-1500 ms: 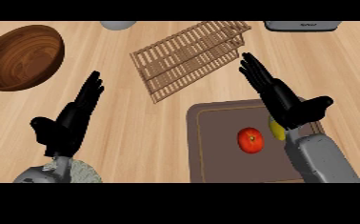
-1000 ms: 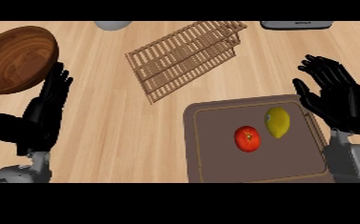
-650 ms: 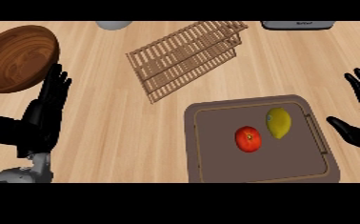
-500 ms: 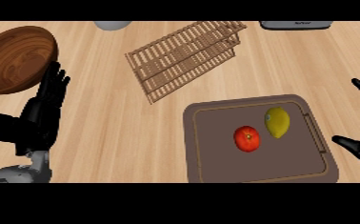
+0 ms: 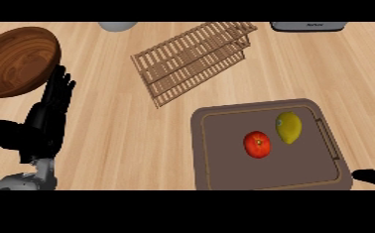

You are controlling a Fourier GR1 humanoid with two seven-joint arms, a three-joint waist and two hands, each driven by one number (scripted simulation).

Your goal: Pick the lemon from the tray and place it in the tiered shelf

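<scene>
The lemon (image 5: 288, 127) lies in the brown tray (image 5: 219, 172), just right of a tomato (image 5: 257, 144), its long axis running up-down. The right hand (image 5: 364, 175) barely shows at the edge, nearer; its fingers I cannot tell. The left hand (image 5: 51, 115) rests with straight fingers, far off.

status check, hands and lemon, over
Left hand open, resting at the left edge. Right hand barely in view at the right edge, fingers unreadable. Lemon on the tray beside the tomato, untouched. Path to the shelf open.
</scene>
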